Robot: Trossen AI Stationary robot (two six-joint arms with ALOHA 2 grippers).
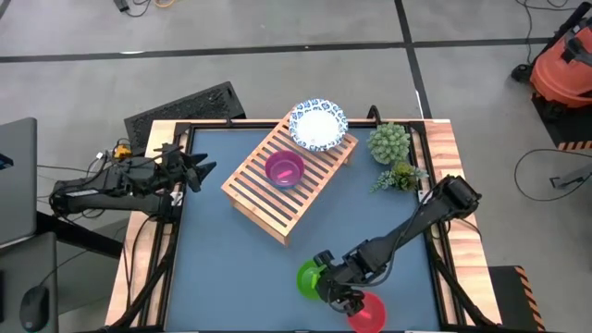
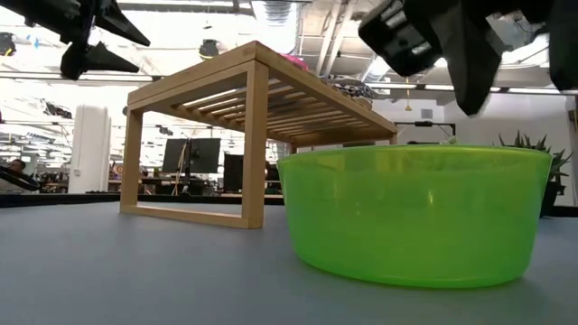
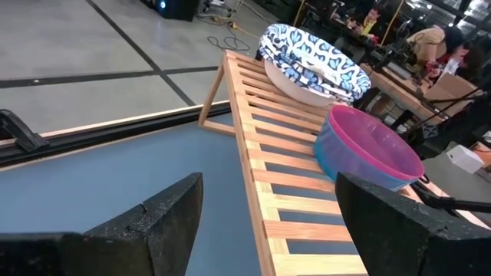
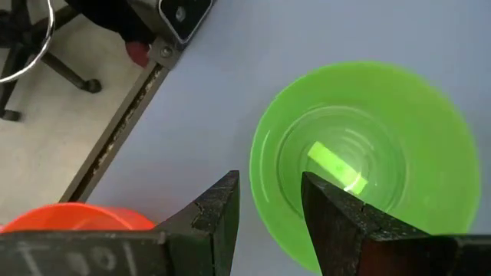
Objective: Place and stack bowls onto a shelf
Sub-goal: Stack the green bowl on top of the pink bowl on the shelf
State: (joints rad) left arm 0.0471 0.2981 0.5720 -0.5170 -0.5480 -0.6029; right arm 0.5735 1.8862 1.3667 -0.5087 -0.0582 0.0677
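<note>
Right gripper (image 1: 335, 294) hovered at the counter's near edge, fingers slightly parted, empty, straddling the green bowl's (image 1: 311, 277) rim.

You are looking at an open lab or workshop hall: concrete floor (image 1: 277, 28), loose cables (image 1: 139, 7), an orange shop vacuum (image 1: 562, 65), monitors (image 2: 194, 153), ceiling ducts (image 2: 298, 27).

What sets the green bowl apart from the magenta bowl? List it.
Place: the green bowl stands on the blue tabletop near its front edge; the magenta bowl stands on the wooden shelf.
Company: the right gripper hangs over the green bowl's rim, fingers parted; the left gripper, open, is well away from the magenta bowl.
Neighbours: a red bowl sits by the green one, a blue-patterned white bowl by the magenta one.
Both are upright, plain and empty.
</note>
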